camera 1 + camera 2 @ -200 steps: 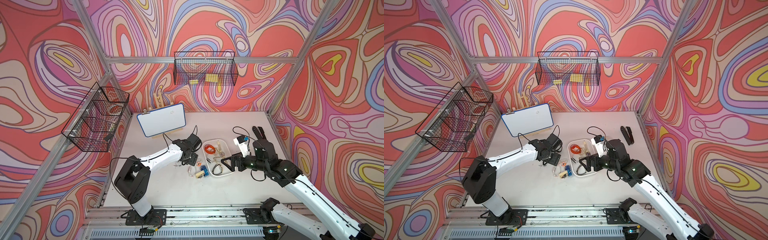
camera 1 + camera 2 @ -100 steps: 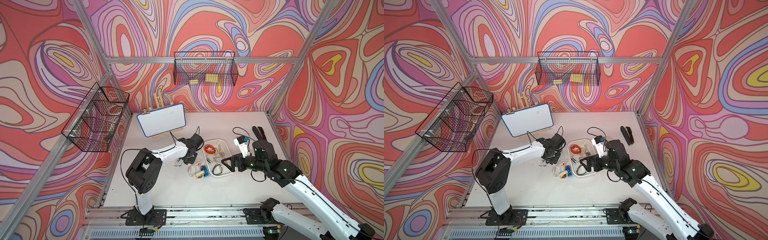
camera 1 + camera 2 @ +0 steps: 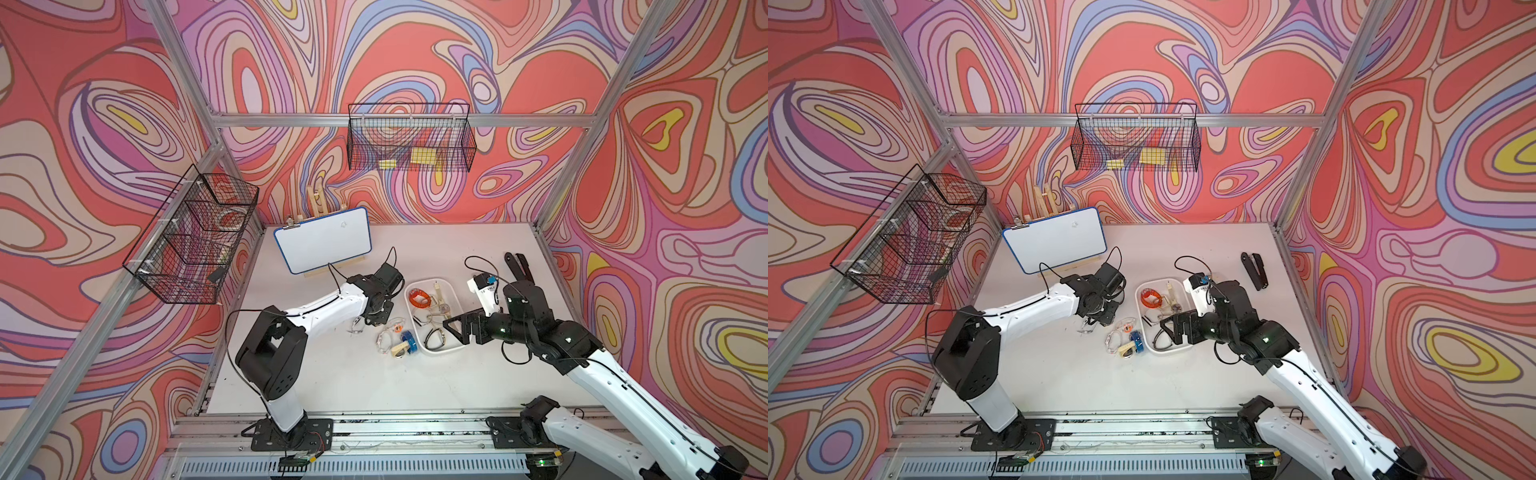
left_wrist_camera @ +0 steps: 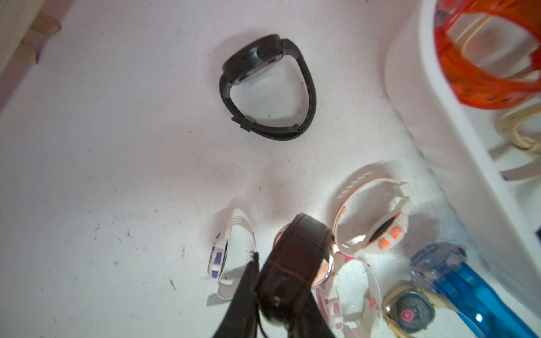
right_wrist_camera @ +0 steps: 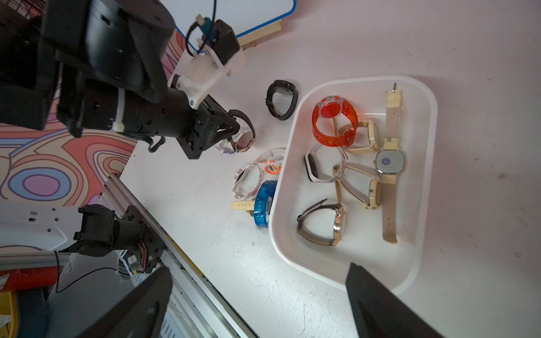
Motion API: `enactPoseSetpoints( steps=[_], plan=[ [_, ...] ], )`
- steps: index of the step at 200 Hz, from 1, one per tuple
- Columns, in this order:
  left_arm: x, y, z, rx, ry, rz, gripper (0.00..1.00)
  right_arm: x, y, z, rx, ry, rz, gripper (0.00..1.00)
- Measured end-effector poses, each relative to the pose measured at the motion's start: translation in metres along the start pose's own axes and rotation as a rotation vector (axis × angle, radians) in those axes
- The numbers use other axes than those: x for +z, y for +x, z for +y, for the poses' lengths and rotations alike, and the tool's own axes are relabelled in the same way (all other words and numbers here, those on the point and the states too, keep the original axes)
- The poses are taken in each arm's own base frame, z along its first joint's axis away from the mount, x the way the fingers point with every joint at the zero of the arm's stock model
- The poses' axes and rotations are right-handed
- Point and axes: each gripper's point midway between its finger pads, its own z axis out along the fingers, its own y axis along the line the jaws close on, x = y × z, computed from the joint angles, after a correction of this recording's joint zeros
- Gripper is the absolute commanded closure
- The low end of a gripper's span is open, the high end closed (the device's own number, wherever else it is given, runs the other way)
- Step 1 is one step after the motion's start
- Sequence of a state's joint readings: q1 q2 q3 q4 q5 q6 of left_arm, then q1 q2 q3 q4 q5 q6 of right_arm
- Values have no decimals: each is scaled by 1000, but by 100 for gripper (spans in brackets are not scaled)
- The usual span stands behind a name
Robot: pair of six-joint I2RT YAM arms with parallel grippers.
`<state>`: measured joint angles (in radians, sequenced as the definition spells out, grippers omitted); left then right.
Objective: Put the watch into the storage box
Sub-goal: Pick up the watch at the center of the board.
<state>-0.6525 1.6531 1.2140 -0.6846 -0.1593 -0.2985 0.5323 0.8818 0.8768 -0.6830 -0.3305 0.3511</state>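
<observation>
A watch [image 4: 295, 254] with a dark brown strap and rose-gold case stands on the table left of the storage box [image 4: 456, 123]. My left gripper [image 4: 281, 278] is shut on its strap. The right wrist view shows the same grip [image 5: 234, 128] on the watch [image 5: 244, 140]. In both top views the left gripper [image 3: 368, 322] [image 3: 1094, 322] reaches down beside the white storage box [image 3: 449, 284] [image 3: 1169, 352], which holds several watches. My right gripper [image 5: 259, 270] hangs open and empty over the box's near end [image 5: 363, 257], also seen as the right gripper [image 3: 457, 328].
Loose on the table beside the box lie a black watch [image 4: 304, 96], a white-and-orange watch [image 4: 380, 231], a white-and-purple watch [image 4: 222, 257] and a blue watch [image 5: 263, 202]. A whiteboard on an easel [image 3: 322, 239] stands behind, a black stapler [image 3: 517, 266] at the right. Wire baskets [image 3: 409, 141] hang on the walls.
My left gripper has closed from open onto the brown-strap watch, and the left arm's elbow is nearly where it was. The right arm has not moved.
</observation>
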Motion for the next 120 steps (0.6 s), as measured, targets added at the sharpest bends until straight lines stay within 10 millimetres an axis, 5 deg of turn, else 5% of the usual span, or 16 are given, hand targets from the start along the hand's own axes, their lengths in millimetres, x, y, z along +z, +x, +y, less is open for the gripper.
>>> enactPoseSetpoints(
  steps=[62,120],
  plan=[
    [-54,6,-5,-170,226,-89,83,41,4,5,110,-108,56,2],
    [-65,37,-29,-306,413,-28,83,82,7,33,162,-214,93,5]
  ],
)
